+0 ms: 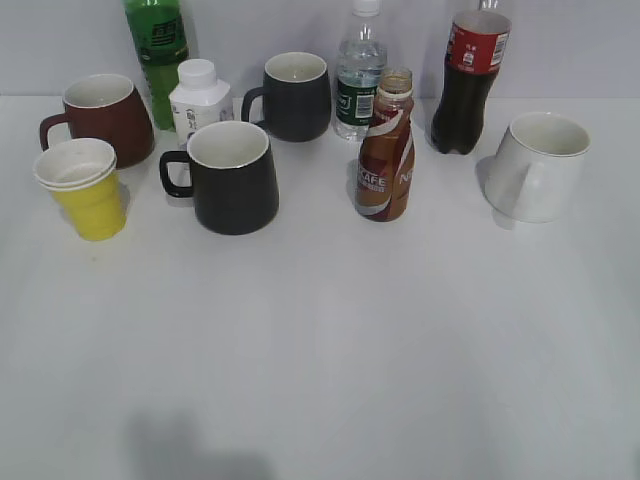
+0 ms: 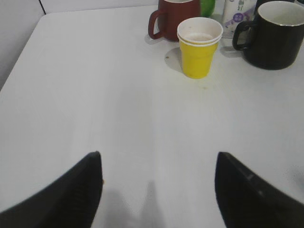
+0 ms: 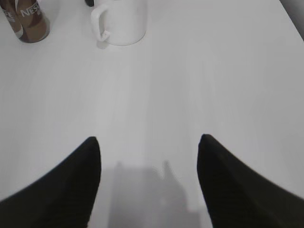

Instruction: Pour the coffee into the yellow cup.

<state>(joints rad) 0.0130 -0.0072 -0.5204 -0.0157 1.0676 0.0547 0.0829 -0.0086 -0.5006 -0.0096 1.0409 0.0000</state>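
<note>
Green bottle (image 1: 156, 50) and cola bottle (image 1: 470, 75) lose their tops at the exterior view's edge; coffee level unreadable.

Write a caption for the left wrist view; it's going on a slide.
Open left pincer above the table, facing the yellow cup, red mug behind it.

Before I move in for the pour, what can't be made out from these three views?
- Coffee bottle: right wrist view's top edge cuts off its neck; cap state unclear there.
- Yellow cup: whether anything lies at its bottom, unclear.
- Left gripper, right gripper: absent from exterior view.
</note>
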